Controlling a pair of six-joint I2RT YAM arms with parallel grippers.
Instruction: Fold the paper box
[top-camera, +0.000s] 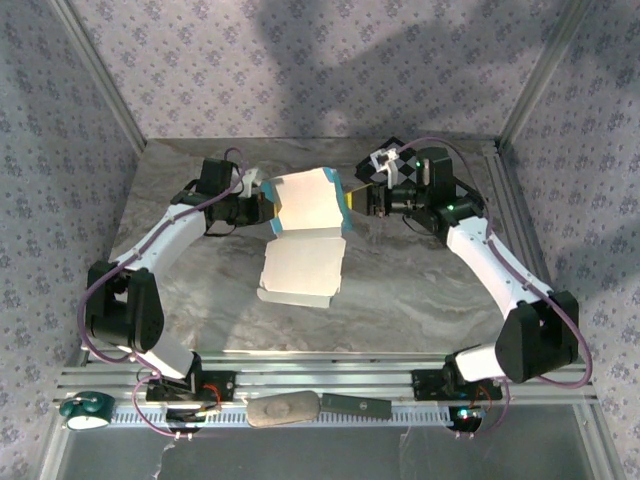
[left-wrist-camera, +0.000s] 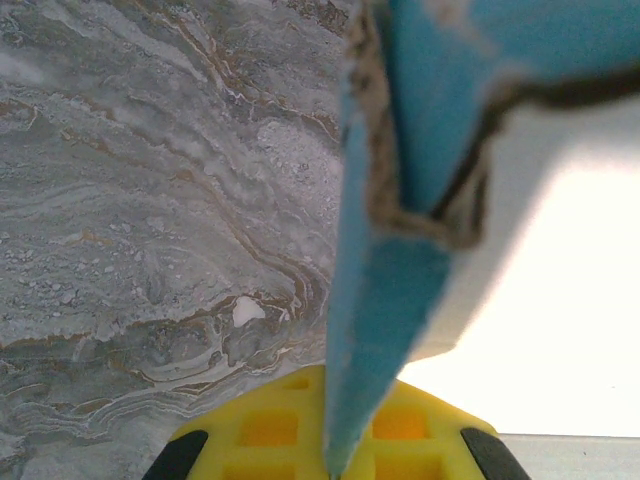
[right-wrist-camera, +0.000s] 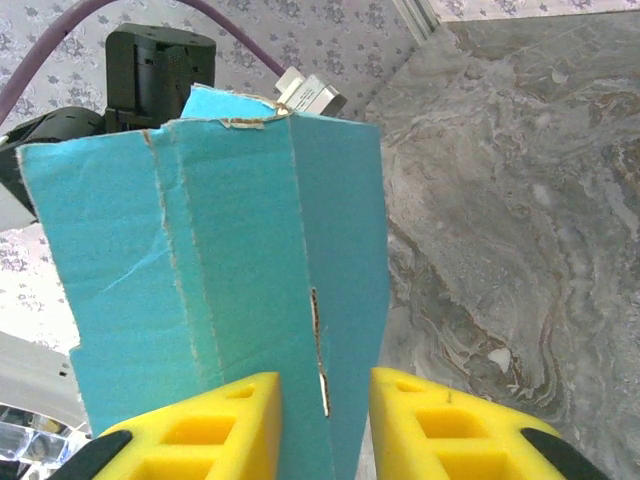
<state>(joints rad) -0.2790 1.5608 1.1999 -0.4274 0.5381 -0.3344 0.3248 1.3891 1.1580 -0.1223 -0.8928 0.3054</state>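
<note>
Top camera: paper box (top-camera: 305, 235) raised over the far middle of the desk (top-camera: 420, 290), white inner face up. Lower panel sloping toward the near side with its flaps bent up; cannot tell if its near end touches the desk. Pinched at its left edge by the left fingers (top-camera: 267, 207), met at its right edge by the right fingers (top-camera: 352, 200).

Left wrist: yellow left fingers (left-wrist-camera: 260, 432) clamped shut on a turquoise edge of the paper box (left-wrist-camera: 375, 300). White face bright to the right, marbled desk (left-wrist-camera: 150, 200) to the left.

Right wrist: yellow right fingers (right-wrist-camera: 215, 425) parted a little around an upright, creased turquoise panel of the paper box (right-wrist-camera: 250, 260). Touching one finger, a thin sliver of gap beside the other. Grey desk (right-wrist-camera: 520, 200) off to the right.
</note>
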